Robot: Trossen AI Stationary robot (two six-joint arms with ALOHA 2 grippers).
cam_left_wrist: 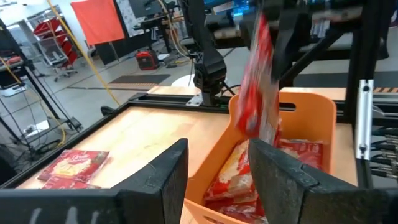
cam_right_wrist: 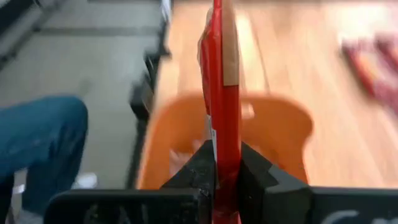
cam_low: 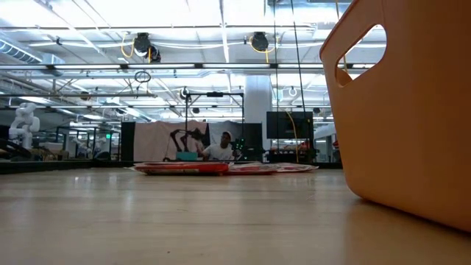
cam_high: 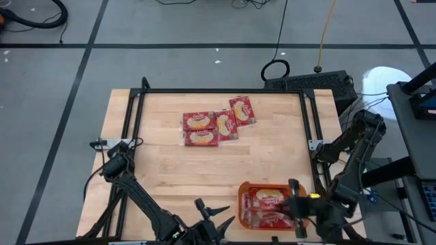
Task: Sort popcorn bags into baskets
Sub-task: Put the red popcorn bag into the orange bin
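The orange basket (cam_high: 264,204) stands at the table's near right with red popcorn bags (cam_high: 267,201) lying in it. It also shows in the left wrist view (cam_left_wrist: 311,118) and in the low view (cam_low: 412,110). My right gripper (cam_right_wrist: 227,171) is above the basket, shut on one red popcorn bag (cam_left_wrist: 258,81), which the right wrist view shows edge-on. Several more bags (cam_high: 216,124) lie flat on the table's far middle. My left gripper (cam_left_wrist: 214,171) is open and empty near the front edge, left of the basket. My right gripper pinches the bag's two flat faces (cam_right_wrist: 224,140) between its two fingers, at one end of the bag. The fingers come from above. The bag hangs upright below them over the basket, its lower end (cam_left_wrist: 254,127) just above the bags inside.
A black frame (cam_high: 218,91) runs around the work area. Bare wood lies between the far bags and the basket. A person's leg in jeans (cam_right_wrist: 37,137) shows beside the table's edge. A bag (cam_left_wrist: 74,165) lies on the table beyond my left gripper.
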